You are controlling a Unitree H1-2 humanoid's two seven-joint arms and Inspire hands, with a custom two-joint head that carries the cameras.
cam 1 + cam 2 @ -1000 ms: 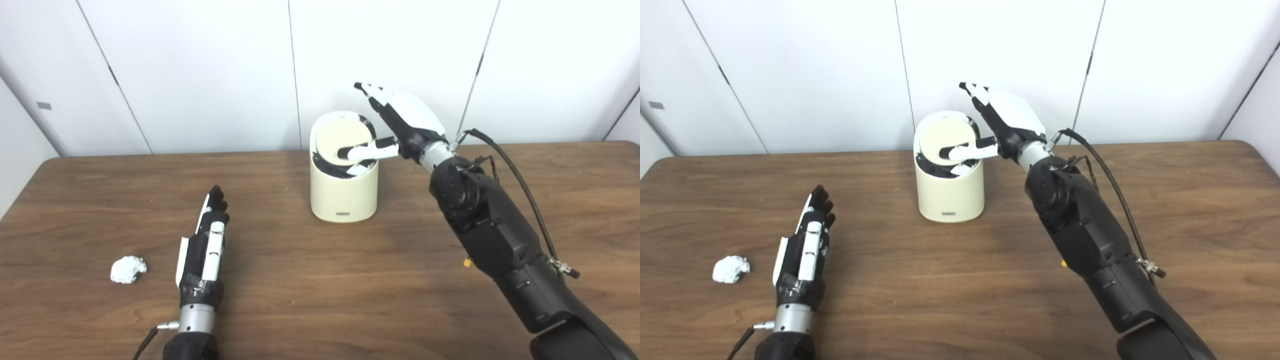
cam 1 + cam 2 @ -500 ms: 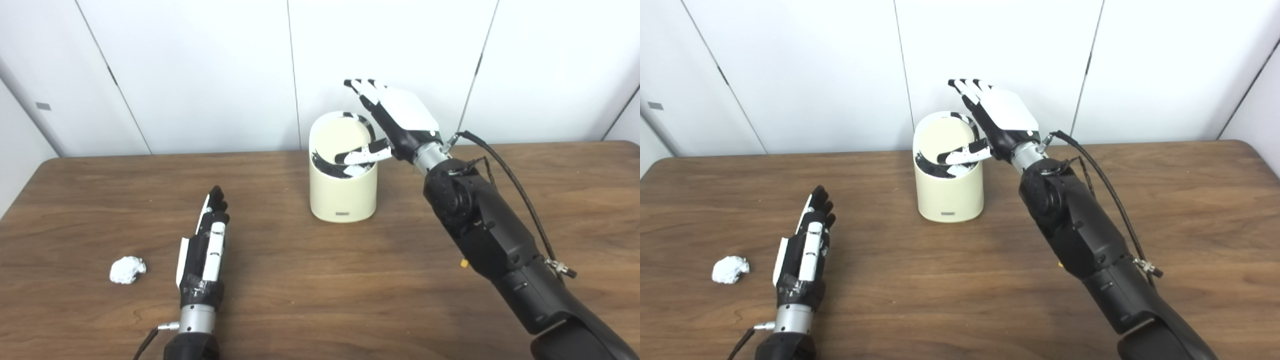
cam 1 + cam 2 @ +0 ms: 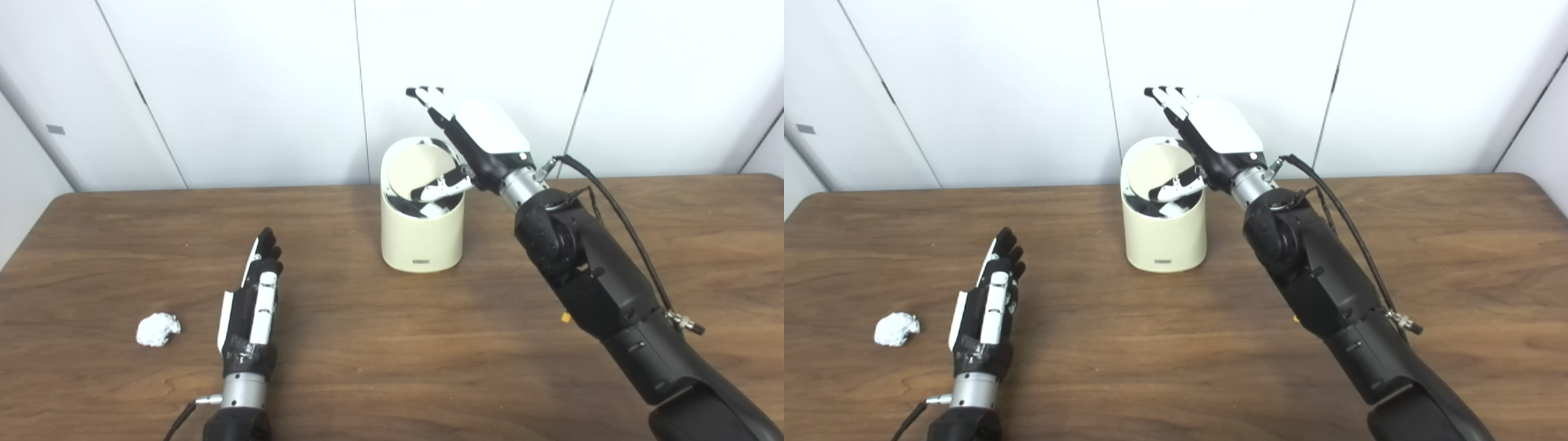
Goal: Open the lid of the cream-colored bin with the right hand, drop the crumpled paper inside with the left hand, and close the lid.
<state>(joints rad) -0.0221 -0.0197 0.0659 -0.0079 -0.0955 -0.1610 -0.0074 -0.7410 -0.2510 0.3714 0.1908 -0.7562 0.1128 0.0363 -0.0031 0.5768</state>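
The cream-colored bin (image 3: 421, 239) stands at the middle back of the wooden table (image 3: 392, 361). Its round lid (image 3: 419, 174) is shut, with the dark rim showing at the front. My right hand (image 3: 471, 138) is open above the bin's right rim, its thumb on top of the lid near its front edge and its fingers stretched up over the lid. The crumpled paper (image 3: 157, 329) lies at the front left of the table. My left hand (image 3: 254, 297) is held open and upright above the table, just right of the paper and apart from it.
White wall panels (image 3: 245, 86) rise behind the table's back edge. A black cable (image 3: 618, 211) loops along my right forearm. Bare wood lies between the bin and my left hand.
My right hand has moved left and up over the bin, and its thumb is still on the shut lid. My left hand and the paper have not moved.
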